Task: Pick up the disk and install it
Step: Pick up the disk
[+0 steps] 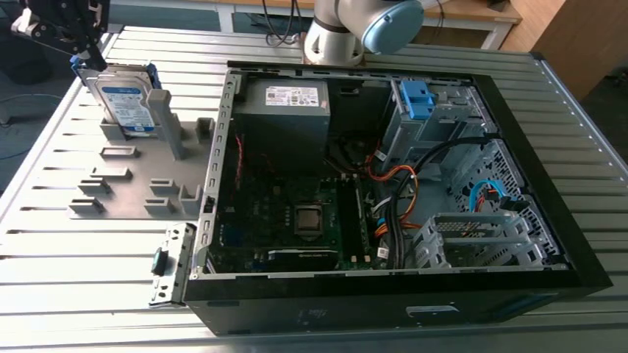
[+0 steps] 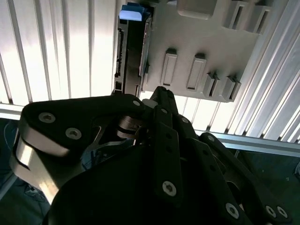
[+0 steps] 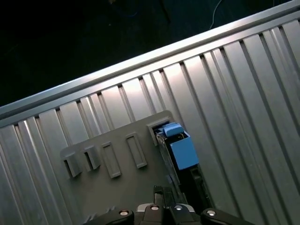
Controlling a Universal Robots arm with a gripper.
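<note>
hovering: tool (image 1: pixel 90 57) just above disk (image 1: pixel 129 99) | disk upright in grey holder (image 1: pixel 137 184) on surface (image 1: pixel 59 257) (beside open computer case (image 1: pixel 343 309)) | tool grip: none

One disk (image 1: pixel 129 103), one grey holder tray (image 1: pixel 132 184), one open computer case (image 1: pixel 393 301), one tool (image 1: pixel 88 51)

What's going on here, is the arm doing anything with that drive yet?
The arm's gripper is at the top edge of the disk. The disk stands upright in a slot of the grey holder on the slatted table, to the exterior view's left of the open computer case. The disk has not been lifted out or installed. The gripper has no hold on it.
</note>
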